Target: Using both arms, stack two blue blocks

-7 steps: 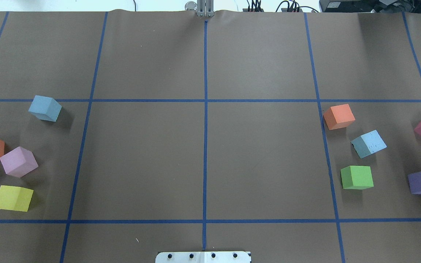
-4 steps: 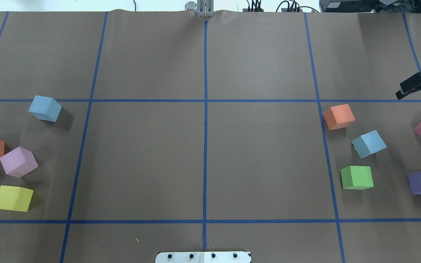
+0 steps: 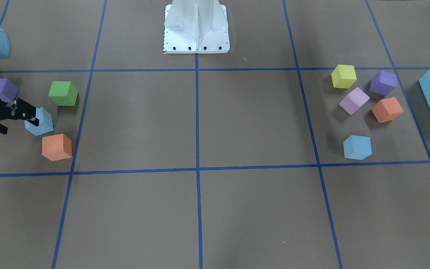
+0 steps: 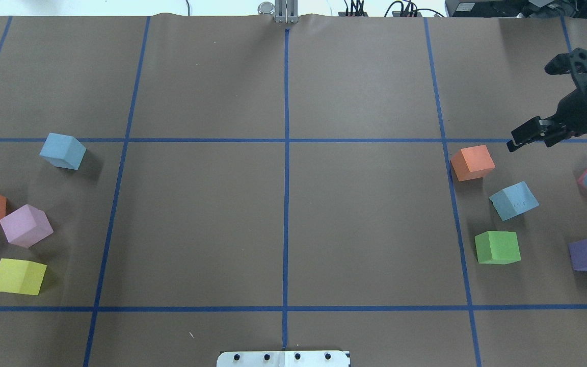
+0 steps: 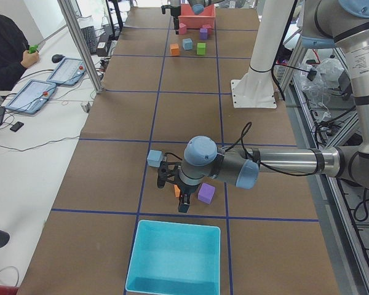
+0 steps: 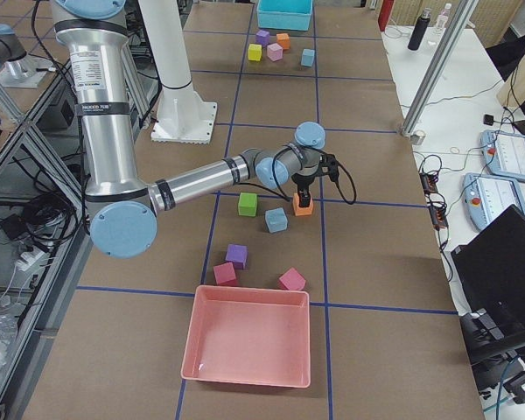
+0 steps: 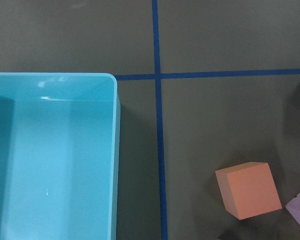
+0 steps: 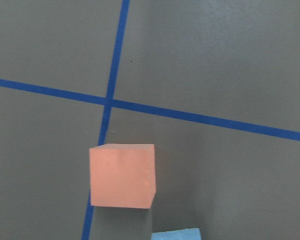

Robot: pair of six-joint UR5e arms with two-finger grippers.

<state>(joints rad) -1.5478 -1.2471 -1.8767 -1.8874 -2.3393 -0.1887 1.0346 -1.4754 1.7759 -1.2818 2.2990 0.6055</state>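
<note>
Overhead exterior view puts one blue block on each side of the worktop (image 4: 196,229). The left blue block (image 4: 62,151) sits alone at the far edge of the left cluster. The right blue block (image 4: 514,201) lies between an orange block (image 4: 472,162) and a green block (image 4: 498,247), apart from both. Neither blue block is held.

The right tool (image 4: 522,137) hangs above the worktop just to the far right of that orange block, its fingers spread and empty. The right wrist view looks down mainly on the orange cube, with only a sliver of blue at its bottom edge, so the tool is not yet over its target. The left tool (image 5: 175,195) shows only in the left side view, pointing down near the left blue block; whether it is open I cannot tell.

Both cubes look like matt foam: probably very light, soft enough to dent, and grippy rather than slick. The right one sits turned against the tape grid (image 4: 286,204), so the wrist likely needs rotating to meet two opposite flat faces squarely. A mild squeeze around mid-height should do, whereas a corner pinch would likely twist the cube out.
</note>
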